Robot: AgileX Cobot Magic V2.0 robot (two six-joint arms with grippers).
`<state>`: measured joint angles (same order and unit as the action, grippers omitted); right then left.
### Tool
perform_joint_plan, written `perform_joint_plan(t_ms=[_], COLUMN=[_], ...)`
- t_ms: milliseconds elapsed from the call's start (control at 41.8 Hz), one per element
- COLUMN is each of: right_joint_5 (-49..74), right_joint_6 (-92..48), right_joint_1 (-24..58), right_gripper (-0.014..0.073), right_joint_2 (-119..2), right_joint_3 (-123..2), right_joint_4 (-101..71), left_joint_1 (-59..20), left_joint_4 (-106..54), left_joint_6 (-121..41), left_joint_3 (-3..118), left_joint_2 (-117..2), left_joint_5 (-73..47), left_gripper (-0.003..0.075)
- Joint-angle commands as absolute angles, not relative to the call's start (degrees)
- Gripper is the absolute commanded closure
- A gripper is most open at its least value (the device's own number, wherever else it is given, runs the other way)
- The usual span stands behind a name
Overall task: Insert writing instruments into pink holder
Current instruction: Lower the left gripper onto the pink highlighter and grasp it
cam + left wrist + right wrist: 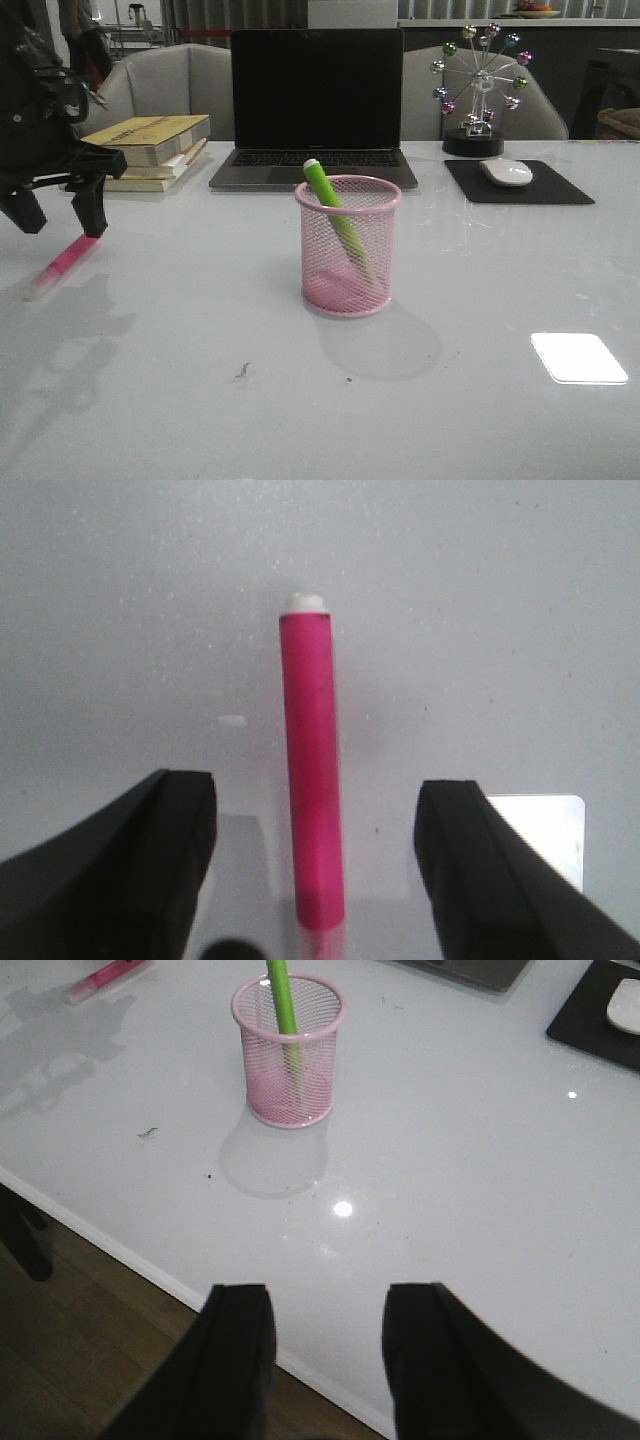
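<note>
Looking across the bench, we see one marker already home: the green marker leans inside the pink holder, which stands near the middle of the bench, in front of the laptop. The pink marker lies flat near the bench's left edge, well apart from the holder. Our left end effector hangs just above it with its fingers spread wide and empty, and in the left wrist view the marker runs straight down the gap between them, touching neither. We judge the step in hand to be the pick-up, and to do it well we should lower until the fingers straddle the barrel, close across its middle rather than on the pale cap, and lift level before carrying it over the rim. How much height remains we cannot tell for sure from these views. Our right end effector waits open and empty over the bench's near edge, away from the holder.
</note>
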<state>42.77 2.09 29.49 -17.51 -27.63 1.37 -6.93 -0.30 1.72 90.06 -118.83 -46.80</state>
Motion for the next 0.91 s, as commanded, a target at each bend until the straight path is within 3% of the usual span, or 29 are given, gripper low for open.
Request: perform_joint_plan(t_ms=[0, 455, 742, 885], right_joint_5=[38.9, 38.9, 38.9, 38.9], right_joint_6=[2.2, 2.2, 2.2, 2.2], right_joint_1=[29.2, 29.2, 29.2, 29.2], right_gripper=[0.0202, 0.0202, 0.0202, 0.0202], right_joint_2=[-18.0, -18.0, -18.0, -18.0], right_joint_3=[-29.1, -29.1, -29.1, -29.1], right_joint_4=[1.4, 1.4, 1.4, 1.4], left_joint_1=[-6.7, -6.7, -6.7, -6.7], left_joint_4=[-0.8, -0.8, -0.8, -0.8], left_joint_6=[2.2, 2.2, 2.2, 2.1], left_joint_3=[94.4, 100.6, 100.6, 100.6], left_joint_2=[-118.0, -124.6, -124.6, -124.4], left_joint_5=[-44.9, -44.6, -46.1, -46.7], left_gripper=[0.0246, 0.0265, 0.0533, 0.0615])
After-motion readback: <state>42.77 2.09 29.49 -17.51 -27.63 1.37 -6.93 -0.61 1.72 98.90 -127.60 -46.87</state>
